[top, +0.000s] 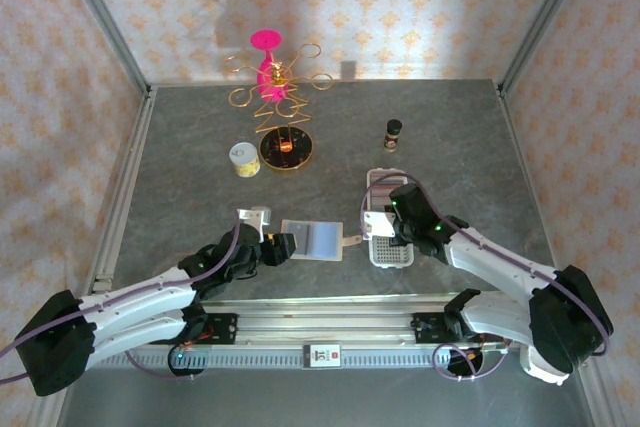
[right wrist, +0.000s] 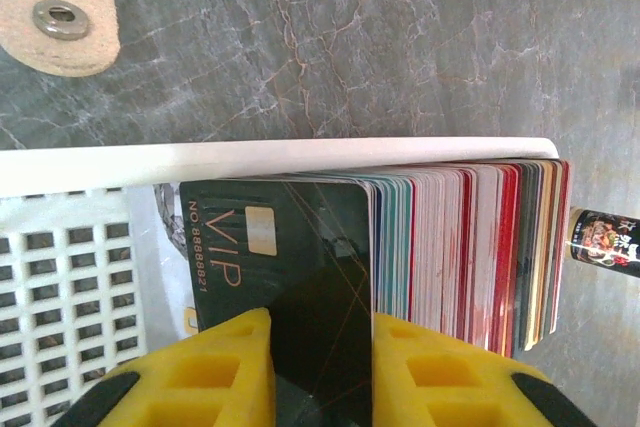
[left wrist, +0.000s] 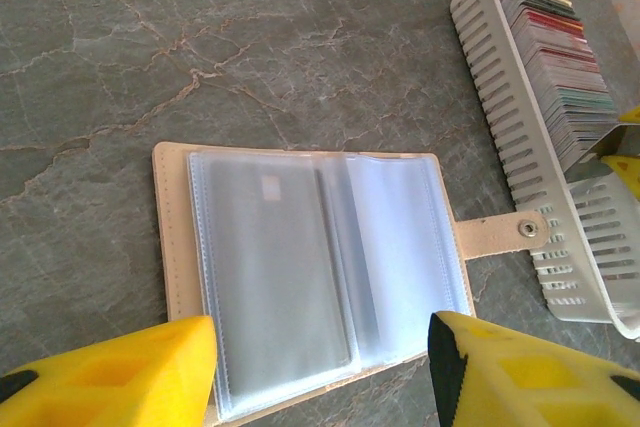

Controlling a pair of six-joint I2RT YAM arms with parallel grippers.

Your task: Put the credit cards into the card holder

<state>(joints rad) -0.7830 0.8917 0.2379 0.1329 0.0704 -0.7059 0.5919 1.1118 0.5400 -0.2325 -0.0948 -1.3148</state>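
- The step looked to be drawing one card: the right gripper [right wrist: 320, 325] would have done best to pinch only the front dark card [right wrist: 290, 247], clear of the other cards [right wrist: 460, 247] beside it in the white tray [right wrist: 300, 154].
- Its jaws stood narrow about that card; whether they gripped it could not be told.
- The left gripper [left wrist: 320, 335] hung spread, with the open wallet [left wrist: 300, 267] just ahead of its fingers.
- The right arm reached forward, its wrist tipped down.

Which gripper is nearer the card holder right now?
Left. The left gripper hovers over an edge of the open card holder; the right gripper is at the tray beside it, at the cards.
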